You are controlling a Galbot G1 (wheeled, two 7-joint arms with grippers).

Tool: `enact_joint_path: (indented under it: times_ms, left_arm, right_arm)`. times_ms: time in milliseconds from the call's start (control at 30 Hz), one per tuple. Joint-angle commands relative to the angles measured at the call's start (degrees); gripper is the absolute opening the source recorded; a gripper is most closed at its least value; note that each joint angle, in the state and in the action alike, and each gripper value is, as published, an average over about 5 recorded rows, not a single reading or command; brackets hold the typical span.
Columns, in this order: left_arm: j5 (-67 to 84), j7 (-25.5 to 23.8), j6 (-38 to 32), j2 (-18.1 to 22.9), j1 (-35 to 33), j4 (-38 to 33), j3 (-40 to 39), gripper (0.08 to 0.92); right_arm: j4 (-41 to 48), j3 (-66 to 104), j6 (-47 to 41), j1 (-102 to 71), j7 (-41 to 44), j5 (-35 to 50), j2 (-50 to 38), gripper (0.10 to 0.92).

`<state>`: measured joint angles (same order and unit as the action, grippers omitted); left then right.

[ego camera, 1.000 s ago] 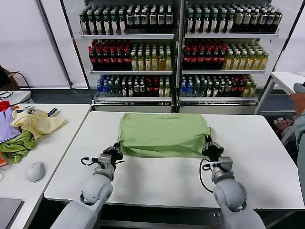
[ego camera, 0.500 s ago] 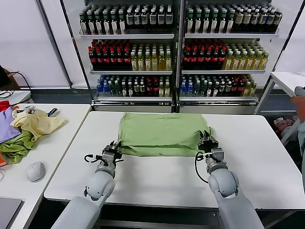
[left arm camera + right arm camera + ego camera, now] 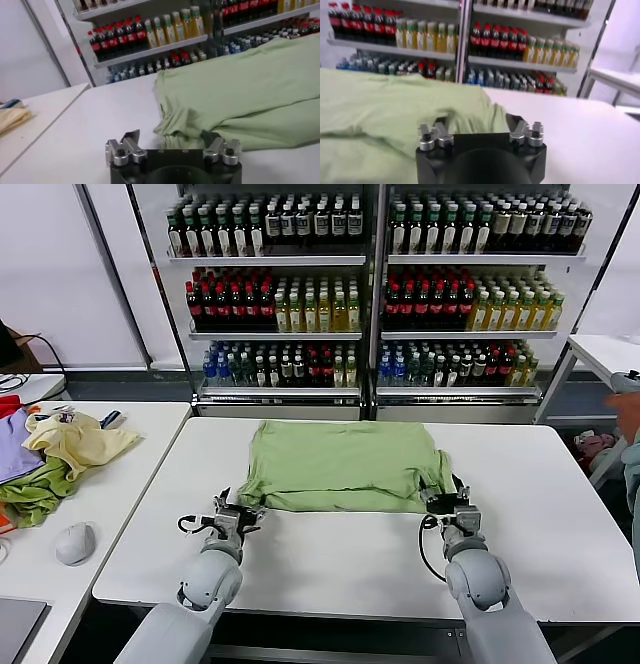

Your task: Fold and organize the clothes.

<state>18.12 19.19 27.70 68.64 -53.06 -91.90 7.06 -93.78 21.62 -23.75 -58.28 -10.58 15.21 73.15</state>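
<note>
The light green T-shirt [image 3: 340, 469] lies folded in a flat rectangle at the middle of the white table [image 3: 330, 559]. My left gripper [image 3: 236, 510] is open just short of the shirt's near left corner. In the left wrist view the shirt [image 3: 240, 95] lies ahead of the open gripper [image 3: 170, 140], its bunched corner between the fingers. My right gripper [image 3: 447, 496] is open at the shirt's near right corner. In the right wrist view the fabric [image 3: 385, 105] reaches between the spread fingers of the gripper [image 3: 479, 125]. The shirt's print is hidden.
On a second table to the left lie a pale yellow garment [image 3: 75, 439], a darker green cloth [image 3: 35, 489], a purple cloth [image 3: 12, 452] and a mouse [image 3: 75, 542]. Bottle shelves [image 3: 370, 284] stand behind. A person [image 3: 630, 424] is at the right edge.
Both grippers have let go of the shirt's near corners and moved down. The near edge has dropped flat onto the table.
</note>
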Motion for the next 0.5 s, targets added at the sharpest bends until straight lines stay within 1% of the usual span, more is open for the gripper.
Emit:
enact_joint_path:
  times_ms: [33, 67, 233, 400, 500]
  left_arm:
    - [1.8, 0.0, 0.3, 0.8, 0.7, 1.5, -0.3, 0.755]
    - [2.1, 0.0, 0.5, 0.9, 0.7, 1.6, -0.3, 0.721]
    - [3.5, 0.0, 1.9, 0.9, 0.9, 2.0, -0.2, 0.584]
    - [3.8, 0.0, 2.3, 0.9, 0.7, 1.9, 0.1, 0.436]
    - [4.0, -0.1, 1.4, 0.7, -0.2, 0.6, 0.3, 0.349]
  right_arm:
    - [1.1, -0.3, -3.1, -0.7, -0.8, 3.2, 0.0, 0.731]
    - [1.1, -0.5, -3.0, -0.6, -0.8, 3.4, 0.0, 0.696]
    - [1.1, -1.1, -2.6, -0.5, -0.6, 3.6, -0.3, 0.576]
    - [0.8, -1.1, -2.1, -0.9, -0.4, 3.7, -0.7, 0.412]
    - [0.4, -1.0, -1.9, -1.4, -0.3, 3.7, -0.7, 0.325]
